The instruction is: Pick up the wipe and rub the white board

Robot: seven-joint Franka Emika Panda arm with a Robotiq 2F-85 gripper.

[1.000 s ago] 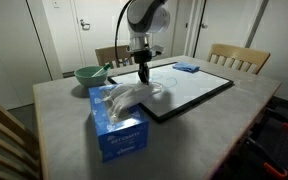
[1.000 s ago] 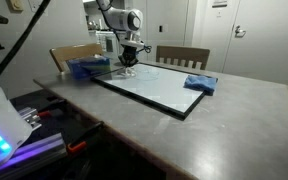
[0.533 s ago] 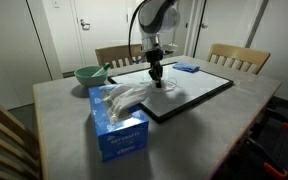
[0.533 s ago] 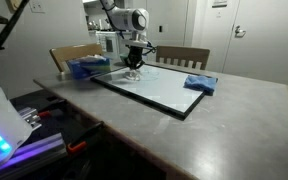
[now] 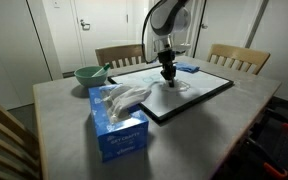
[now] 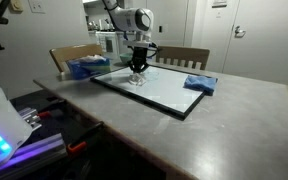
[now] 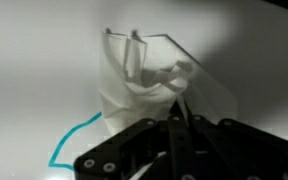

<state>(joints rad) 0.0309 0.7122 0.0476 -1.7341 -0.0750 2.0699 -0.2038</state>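
Wipe (image 7: 149, 80) sits crumpled on the white board (image 7: 34, 70), pinched at its near edge by the gripper (image 7: 179, 118). In the wrist view the two fingers are squeezed together on the tissue with no gap between them. The thin white sheet fans out ahead of the fingertips and lies against the board. A curved blue pen mark (image 7: 69, 140) runs on the board just beside the wipe.

In both exterior views the arm comes down from above, its upper links bent over the table (image 5: 214, 130) and its wrist slightly tilted. The gripper (image 5: 170, 78) points down at a slight tilt at the white board (image 5: 199, 95), its tips at the board's surface. The wipe (image 6: 137, 80) shows there as a small pale bunch under the gripper (image 6: 137, 73).

In an exterior view the gripper stands over the white board (image 6: 169, 95), between the tissue box (image 6: 84, 68) and the folded blue cloth (image 6: 199, 84), apart from both. A green bowl (image 5: 87, 74) sits off the board, near the tissue box (image 5: 119, 125).
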